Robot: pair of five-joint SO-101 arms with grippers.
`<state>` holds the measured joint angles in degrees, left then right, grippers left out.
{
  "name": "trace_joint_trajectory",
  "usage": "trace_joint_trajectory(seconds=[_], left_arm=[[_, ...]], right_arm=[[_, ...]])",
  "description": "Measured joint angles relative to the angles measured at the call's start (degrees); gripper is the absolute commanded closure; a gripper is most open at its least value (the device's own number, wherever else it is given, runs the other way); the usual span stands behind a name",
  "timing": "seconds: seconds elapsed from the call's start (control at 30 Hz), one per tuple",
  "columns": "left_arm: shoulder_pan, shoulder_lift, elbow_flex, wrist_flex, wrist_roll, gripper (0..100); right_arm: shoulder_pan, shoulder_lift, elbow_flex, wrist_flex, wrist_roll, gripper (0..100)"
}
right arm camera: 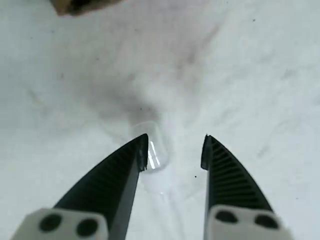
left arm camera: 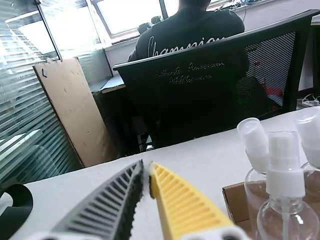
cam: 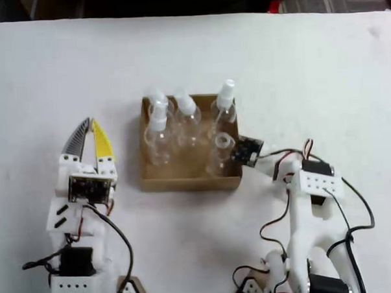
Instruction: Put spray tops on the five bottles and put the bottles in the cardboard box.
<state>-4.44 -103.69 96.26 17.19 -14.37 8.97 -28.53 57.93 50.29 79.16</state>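
Observation:
The cardboard box [cam: 190,181] sits mid-table and holds several clear bottles. Most carry white spray tops, like the one at the back right [cam: 225,101]. One bottle [cam: 221,145] at the box's right side has an open neck. My left gripper [cam: 89,135] lies left of the box, its grey and yellow fingers shut on nothing. In the left wrist view the left gripper [left arm camera: 148,176] points past a capped bottle [left arm camera: 283,175]. My right arm's wrist [cam: 249,150] is at the box's right wall. The right gripper [right arm camera: 175,146] is open above a small clear piece [right arm camera: 154,149] on the table.
White tabletop surrounds the box, with open room behind it and on both far sides. Loose cables [cam: 274,157] trail from the right arm. A person in a mesh chair [left arm camera: 215,75] sits beyond the table's far edge, beside a leaning cardboard sheet [left arm camera: 70,110].

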Motion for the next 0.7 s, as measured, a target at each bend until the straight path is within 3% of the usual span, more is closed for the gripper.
trace_joint_trajectory(seconds=[0.3, 0.5, 0.7], left_arm=[[0.0, 0.0, 0.0, 0.0, 0.0, 98], [0.0, 0.0, 0.0, 0.0, 0.0, 98], [0.0, 0.0, 0.0, 0.0, 0.0, 98]], right_arm=[[6.24, -15.12, -2.29, 5.19, 0.35, 84.0], [14.86, -23.3, 0.53, 3.6, 10.64, 83.9], [16.44, -22.86, 5.36, 2.2, 12.57, 83.9]])
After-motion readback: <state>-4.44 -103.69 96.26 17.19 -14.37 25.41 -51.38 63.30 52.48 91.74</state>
